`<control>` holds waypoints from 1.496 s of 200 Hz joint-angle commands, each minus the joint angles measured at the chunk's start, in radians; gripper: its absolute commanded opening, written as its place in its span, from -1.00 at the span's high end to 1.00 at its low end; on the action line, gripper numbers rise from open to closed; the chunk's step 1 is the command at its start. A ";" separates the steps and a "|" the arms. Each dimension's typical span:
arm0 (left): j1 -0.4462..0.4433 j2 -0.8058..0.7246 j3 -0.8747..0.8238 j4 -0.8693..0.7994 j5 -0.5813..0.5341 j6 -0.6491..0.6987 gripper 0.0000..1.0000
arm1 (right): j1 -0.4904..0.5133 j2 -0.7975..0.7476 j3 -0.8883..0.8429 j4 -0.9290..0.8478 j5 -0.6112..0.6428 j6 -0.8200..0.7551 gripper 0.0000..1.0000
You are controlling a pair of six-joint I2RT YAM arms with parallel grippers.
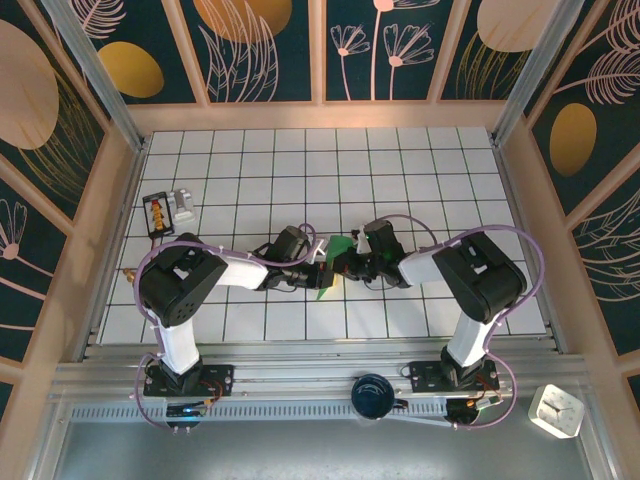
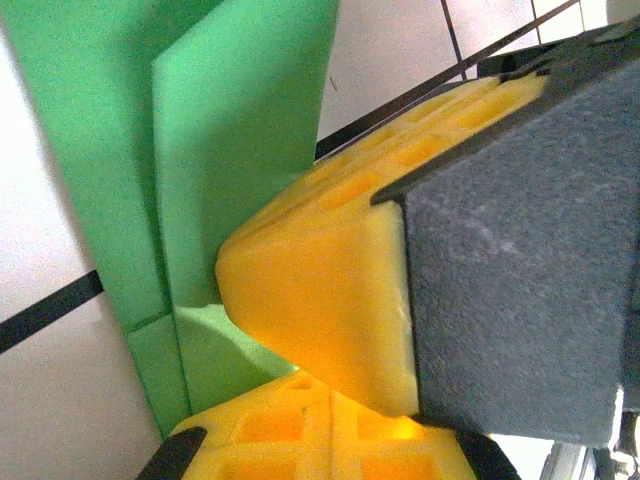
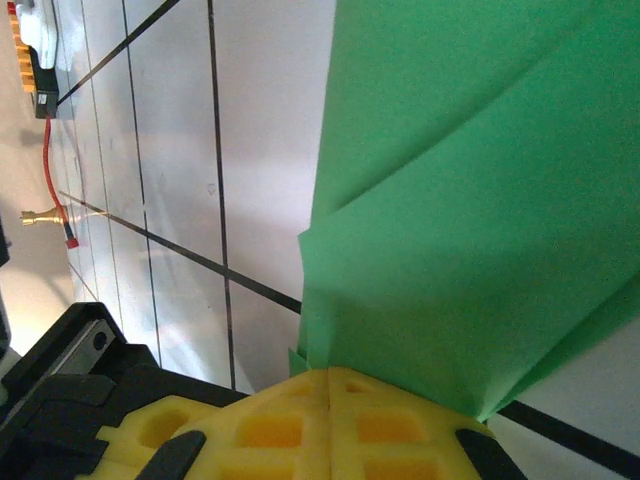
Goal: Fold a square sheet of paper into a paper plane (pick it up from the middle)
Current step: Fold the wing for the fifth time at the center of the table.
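Note:
The square sheet of paper (image 1: 338,246) is folded into a narrow, layered green piece held off the tiled table (image 1: 400,180) at its middle, between both arms. In the left wrist view the green paper (image 2: 230,150) stands as overlapping flaps beyond my yellow fingers (image 2: 260,440). My left gripper (image 1: 319,270) (image 2: 330,395) is shut, with the paper's lower edge running into its tips. My right gripper (image 1: 350,262) (image 3: 330,375) is shut on the paper (image 3: 480,200), which fans up from its closed tips. The two grippers touch; the right one's yellow finger (image 2: 320,270) presses against my left fingertips.
A small black and orange device (image 1: 165,212) (image 3: 30,50) lies at the back left, with a red wire (image 3: 50,180) trailing from it. A dark blue round object (image 1: 373,395) and a white box (image 1: 556,410) sit beyond the near rail. Wooden walls ring the table.

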 commanded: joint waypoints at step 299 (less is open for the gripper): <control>0.001 -0.037 0.035 -0.181 -0.026 -0.075 0.74 | -0.188 -0.124 0.044 -0.134 0.002 -0.171 0.85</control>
